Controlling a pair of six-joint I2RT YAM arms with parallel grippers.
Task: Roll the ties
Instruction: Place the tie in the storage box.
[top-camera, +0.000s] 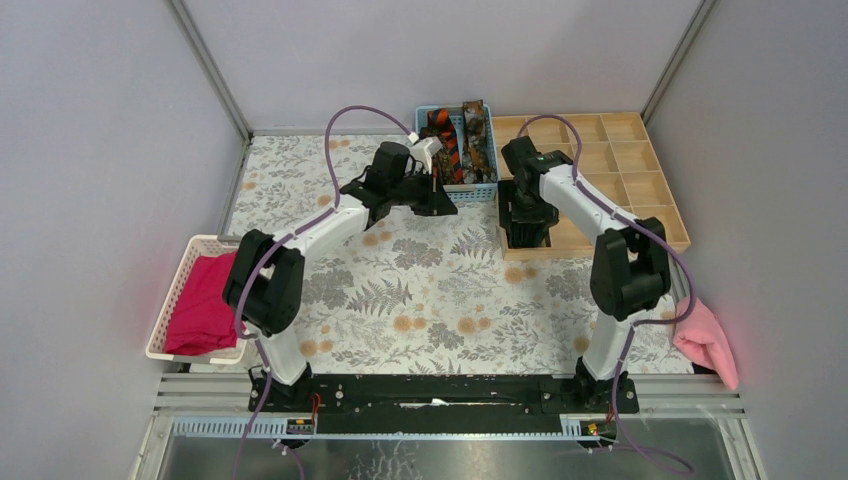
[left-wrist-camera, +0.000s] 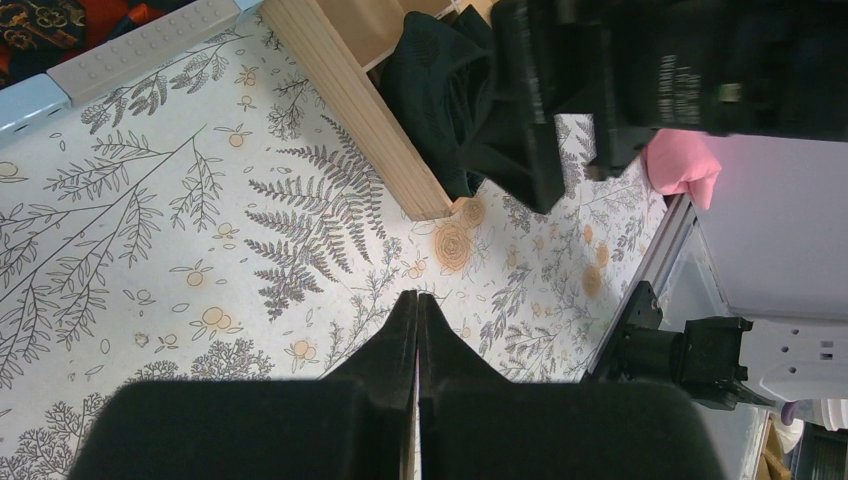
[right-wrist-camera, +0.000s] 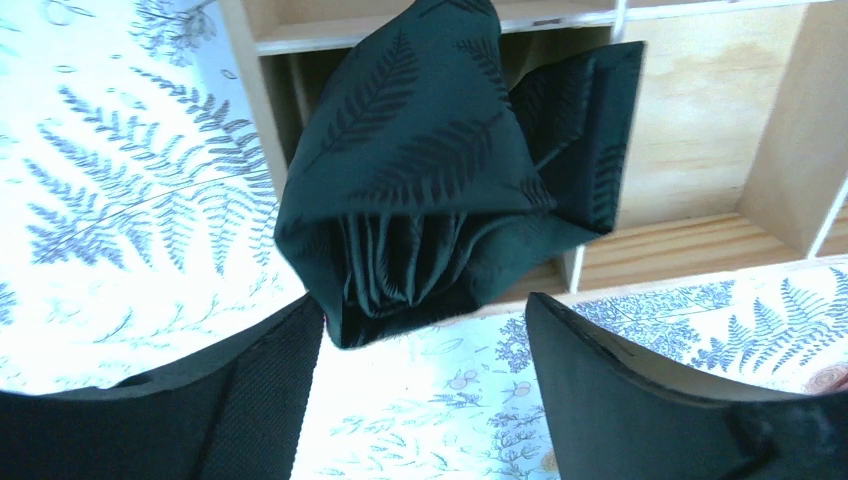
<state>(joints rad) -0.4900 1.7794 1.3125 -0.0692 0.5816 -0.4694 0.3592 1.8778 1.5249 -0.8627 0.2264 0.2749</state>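
Right fingers (top-camera: 524, 228) stand wide apart, 1 on each side of the dark green tie (right-wrist-camera: 430, 170), and neither seems to press on it, so I judge it released rather than gripped. This tie sits as a loose bundle in the near-left compartment of the wooden tray (right-wrist-camera: 690, 110). Its lower folds bulge over the near wall toward the table (right-wrist-camera: 100, 200).

To finish this step well, the right arm should probably rise straight up with its fingers kept wide, so no pad drags a fold and undoes the roll. The overhang looks like the weak point. A gentle push farther into the compartment might seat the roll below the rim, since slack fabric like this could spring open.

Left fingers (left-wrist-camera: 416, 310) are closed on nothing and hover over the table, left of the tray.

Farther off, the blue basket (top-camera: 428, 112) holds the striped tie (top-camera: 447, 140) and a brown tie (top-camera: 478, 135), unrolled. Either would be the likely next pick.
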